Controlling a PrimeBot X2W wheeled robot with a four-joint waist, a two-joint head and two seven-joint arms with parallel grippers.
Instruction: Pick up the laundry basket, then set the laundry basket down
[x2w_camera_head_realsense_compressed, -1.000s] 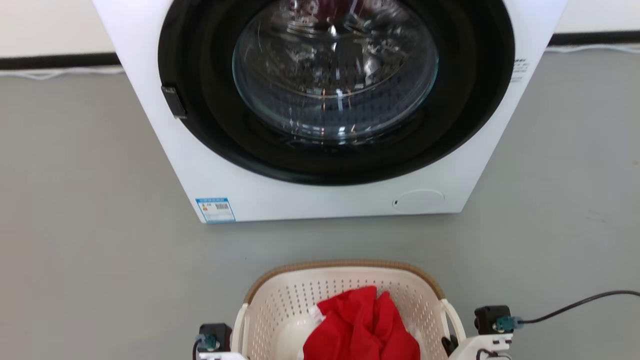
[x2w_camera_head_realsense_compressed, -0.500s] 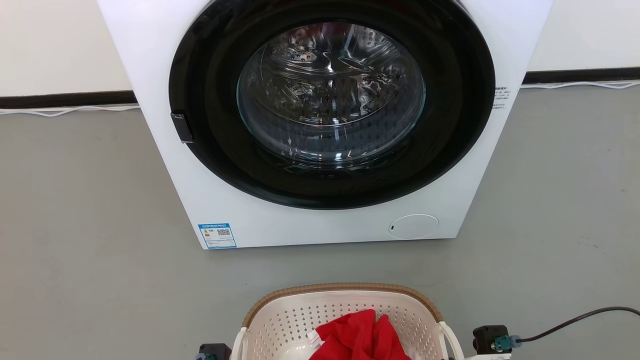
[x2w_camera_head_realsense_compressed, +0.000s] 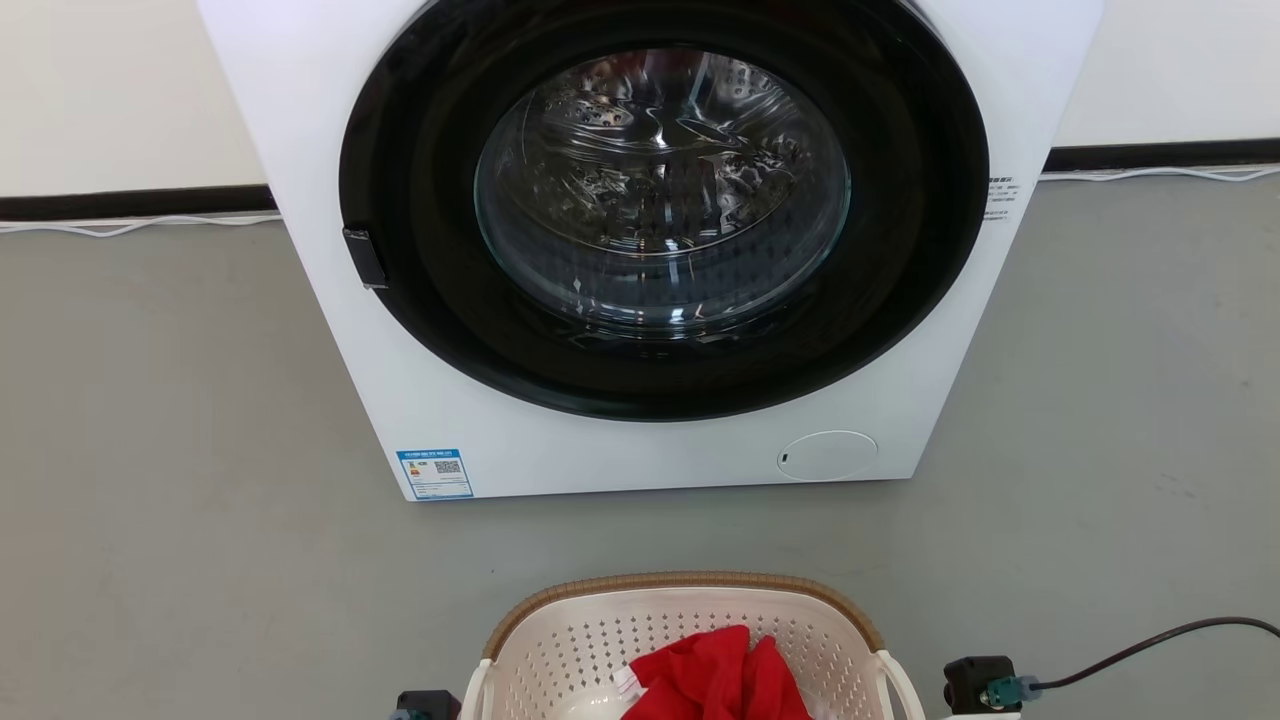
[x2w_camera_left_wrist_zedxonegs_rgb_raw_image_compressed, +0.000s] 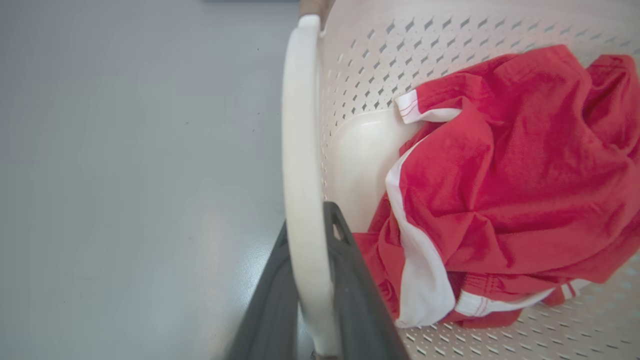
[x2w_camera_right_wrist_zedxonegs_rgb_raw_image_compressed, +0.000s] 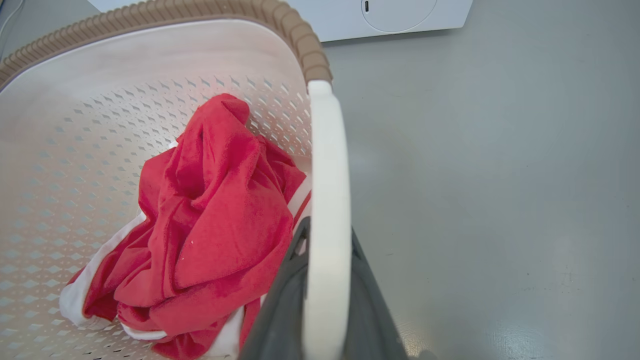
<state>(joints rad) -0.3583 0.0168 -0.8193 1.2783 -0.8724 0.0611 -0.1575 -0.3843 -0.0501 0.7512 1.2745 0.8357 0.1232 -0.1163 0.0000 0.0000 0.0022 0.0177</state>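
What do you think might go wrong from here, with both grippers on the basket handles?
The left gripper and right gripper each pinch a smooth loop handle, so the laundry basket could pivot or slip and tilt. The red garment lies beside the right gripper's inner finger and might snag on release. A forward swing could bump the washing machine.

A white washing machine stands on grey floor before a pale wall.

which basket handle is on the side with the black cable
The right handle, gripped by the right claw; the cable trails away beside it.
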